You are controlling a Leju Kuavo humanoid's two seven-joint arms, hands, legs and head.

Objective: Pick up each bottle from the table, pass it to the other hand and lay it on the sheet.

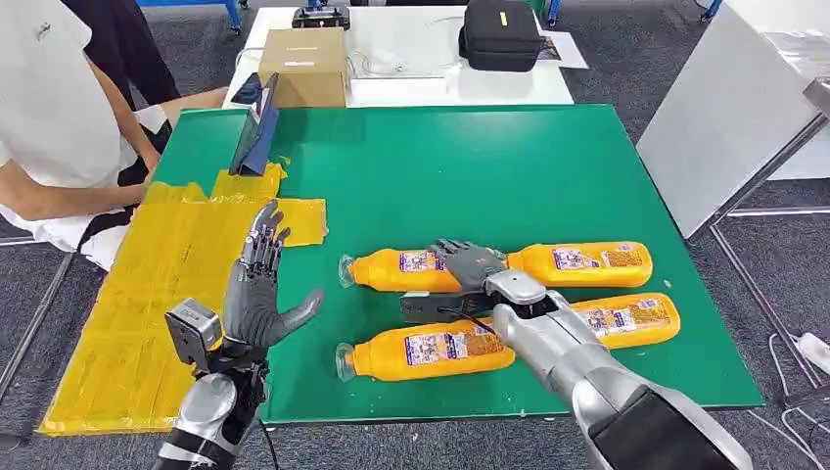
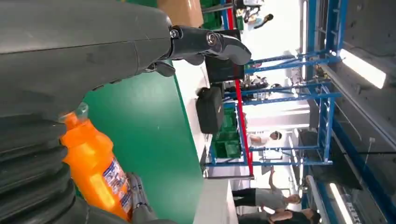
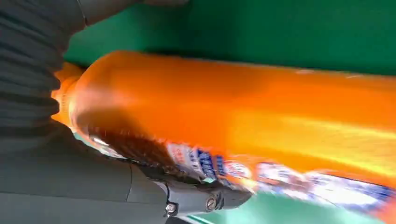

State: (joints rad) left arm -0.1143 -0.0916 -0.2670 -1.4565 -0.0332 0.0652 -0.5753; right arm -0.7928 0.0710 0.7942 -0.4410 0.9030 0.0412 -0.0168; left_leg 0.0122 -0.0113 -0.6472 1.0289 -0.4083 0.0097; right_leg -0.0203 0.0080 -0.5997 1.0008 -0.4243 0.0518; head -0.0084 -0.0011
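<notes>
Bottles: four lie on green table (image 1: 548,166), none on yellow sheet (image 1: 166,284) | right hand (image 1: 468,262) draped on far-left bottle (image 1: 401,270), grasp closure I cannot tell | left hand (image 1: 259,294) spread, empty | risk: smooth round body rolls or slips from a partial grip, nudging adjacent bottle (image 1: 587,263).

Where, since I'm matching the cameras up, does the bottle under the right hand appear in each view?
Head view: the bottle lies mid-table, cap towards the yellow sheet, with the right hand over its base end.
Left wrist view: an orange, clear-capped bottle beside the hand's cover; probably the same one.
Right wrist view: close up and blurred, across the middle.
Shared landmark: the green table top.
</notes>
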